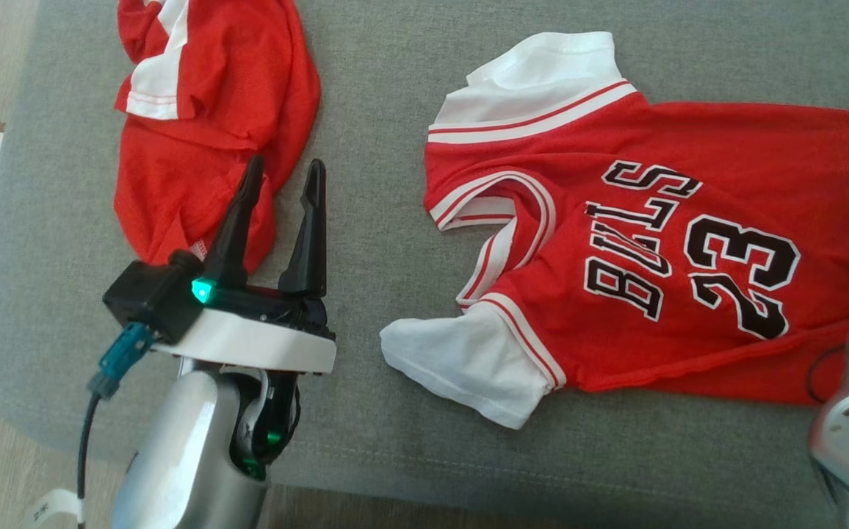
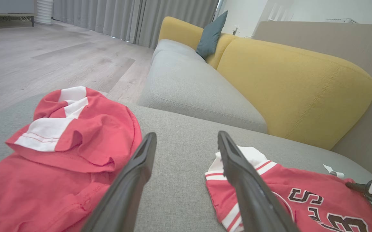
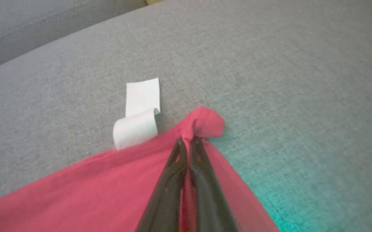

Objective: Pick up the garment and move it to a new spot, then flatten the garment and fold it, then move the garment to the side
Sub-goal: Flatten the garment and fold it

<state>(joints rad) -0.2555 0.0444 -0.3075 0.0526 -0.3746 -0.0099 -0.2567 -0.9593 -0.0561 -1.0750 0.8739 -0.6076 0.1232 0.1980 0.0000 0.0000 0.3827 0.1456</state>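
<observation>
The garment (image 1: 579,169) is a red jersey with white sleeves and black "BULLS 23" lettering, spread on the grey cushion (image 1: 373,220) at centre right. In the right wrist view my right gripper (image 3: 188,139) is shut on a bunched corner of the garment's (image 3: 108,193) hem, beside its curled white label (image 3: 137,125). My left gripper (image 1: 284,163) stands open with nothing between its fingers, partly over bare cushion to the left of the garment (image 2: 289,183). The left wrist view has those left fingers (image 2: 186,136) pointing along the cushion.
A second red and white garment (image 1: 211,110) lies crumpled at the upper left, partly beneath the left gripper's outer finger. A yellow sofa back (image 2: 285,87) with a teal pillow (image 2: 210,35) runs behind the cushion. Wooden floor (image 2: 44,64) lies beyond the cushion's rounded left edge.
</observation>
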